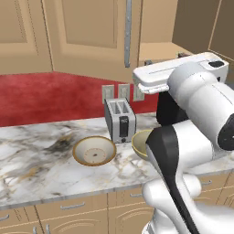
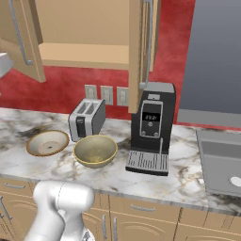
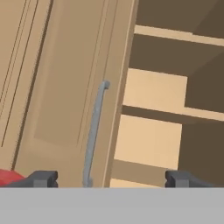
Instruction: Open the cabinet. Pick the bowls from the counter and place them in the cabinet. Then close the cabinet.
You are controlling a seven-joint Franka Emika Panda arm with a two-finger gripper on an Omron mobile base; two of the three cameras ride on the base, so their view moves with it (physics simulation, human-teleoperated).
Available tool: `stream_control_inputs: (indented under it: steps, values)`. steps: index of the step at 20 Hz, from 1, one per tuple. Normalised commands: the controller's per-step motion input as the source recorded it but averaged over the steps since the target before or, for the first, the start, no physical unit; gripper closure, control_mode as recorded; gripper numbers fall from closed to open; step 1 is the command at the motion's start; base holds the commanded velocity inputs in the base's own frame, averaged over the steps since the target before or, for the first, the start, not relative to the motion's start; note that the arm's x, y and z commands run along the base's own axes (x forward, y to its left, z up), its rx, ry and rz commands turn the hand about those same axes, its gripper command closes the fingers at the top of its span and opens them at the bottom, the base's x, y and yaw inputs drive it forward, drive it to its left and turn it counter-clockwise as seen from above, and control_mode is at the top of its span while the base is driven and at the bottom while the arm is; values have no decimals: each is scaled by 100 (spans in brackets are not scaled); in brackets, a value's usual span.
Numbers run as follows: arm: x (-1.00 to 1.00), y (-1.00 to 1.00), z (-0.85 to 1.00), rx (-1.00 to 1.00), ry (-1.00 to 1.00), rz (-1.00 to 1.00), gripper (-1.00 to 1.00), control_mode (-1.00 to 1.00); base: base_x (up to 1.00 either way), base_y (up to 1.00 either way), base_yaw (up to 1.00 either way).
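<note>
The cabinet (image 2: 84, 52) stands with both doors swung out and its tan shelf bare. Its left door (image 3: 65, 100), with a silver bar handle (image 3: 94, 135), is to the left in the hand view, beside the shelves (image 3: 153, 140). My gripper (image 3: 109, 179) is open, fingertips (image 3: 41, 178) wide apart, holding nothing and facing that door's edge from a short distance. Two bowls rest on the marble counter (image 2: 28, 122): the shallow tan-rimmed bowl (image 1: 94, 151) (image 2: 47, 142) and the deeper olive-yellow bowl (image 2: 95, 150), which my arm partly covers in the left base view.
A silver toaster (image 2: 87, 118) stands just behind the bowls. To the right of them is a black coffee machine (image 2: 150, 127), under the open right door (image 2: 140, 52). A sink (image 2: 221, 160) lies at the far right. Drawers run below the counter edge.
</note>
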Motion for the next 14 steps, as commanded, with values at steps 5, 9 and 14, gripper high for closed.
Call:
stream_control_inputs:
  steps: [5,9,14]
  values:
    - [0,-89,-5,8,1,23,-100,-100,0,0,0]
    - [20,-65,-7,1,9,19,-100,-100,0,0,0]
    - [60,-21,-4,0,23,14,-100,-100,0,0,0]
